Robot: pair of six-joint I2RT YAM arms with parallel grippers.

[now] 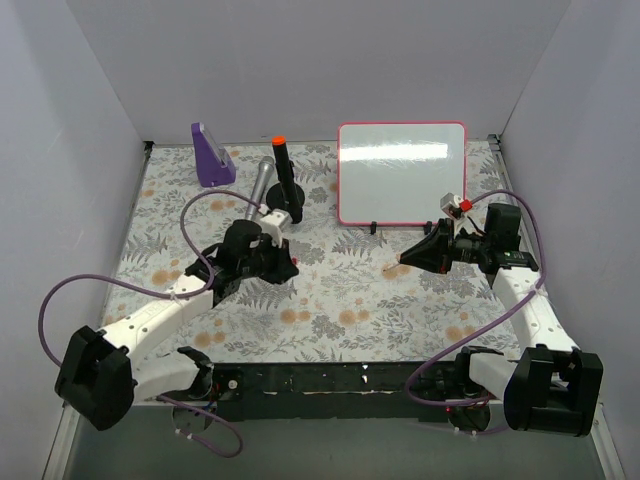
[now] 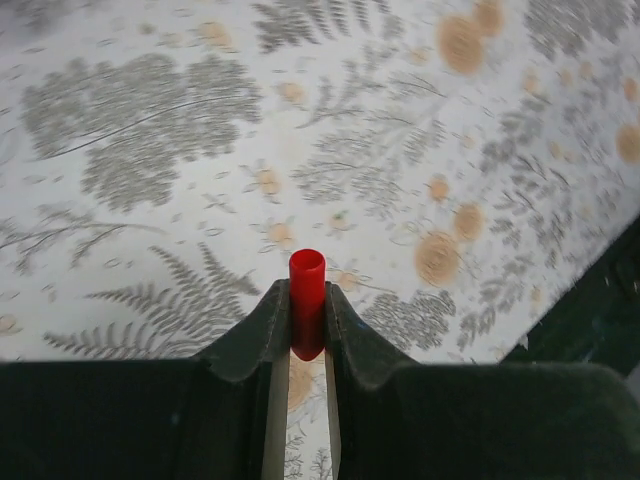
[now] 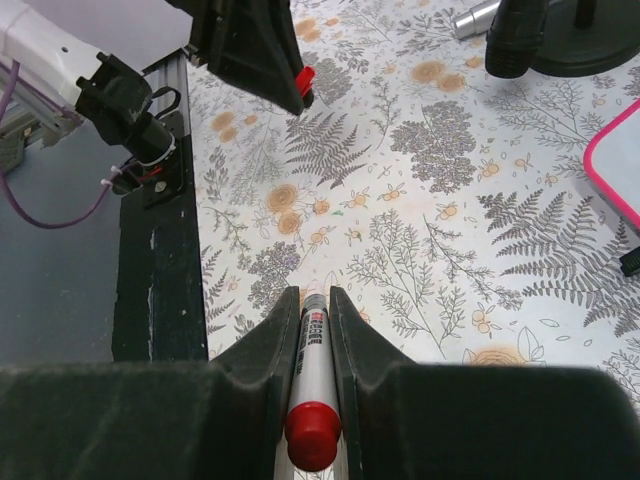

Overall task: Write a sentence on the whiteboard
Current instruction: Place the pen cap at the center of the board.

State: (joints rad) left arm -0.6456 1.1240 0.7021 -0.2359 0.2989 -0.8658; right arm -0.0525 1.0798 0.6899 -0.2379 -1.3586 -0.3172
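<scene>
The whiteboard (image 1: 400, 172) stands at the back right, white with a pink-red frame; its face is blank and no sentence shows on it. Its corner shows in the right wrist view (image 3: 620, 165). My right gripper (image 1: 412, 257) (image 3: 308, 300) is shut on a silver marker (image 3: 316, 350) with a red rear end, in front of the board and pointing left, high over the floral cloth. My left gripper (image 1: 285, 265) (image 2: 307, 300) is shut on the red marker cap (image 2: 307, 285), left of centre; it also shows in the right wrist view (image 3: 290, 80).
A purple wedge (image 1: 212, 155) stands at the back left. A black stand with an orange-tipped post (image 1: 284, 175) and a silver cylinder (image 1: 262, 180) sit left of the board. The table's black front edge (image 1: 330, 380) runs along the near side. Grey walls enclose three sides.
</scene>
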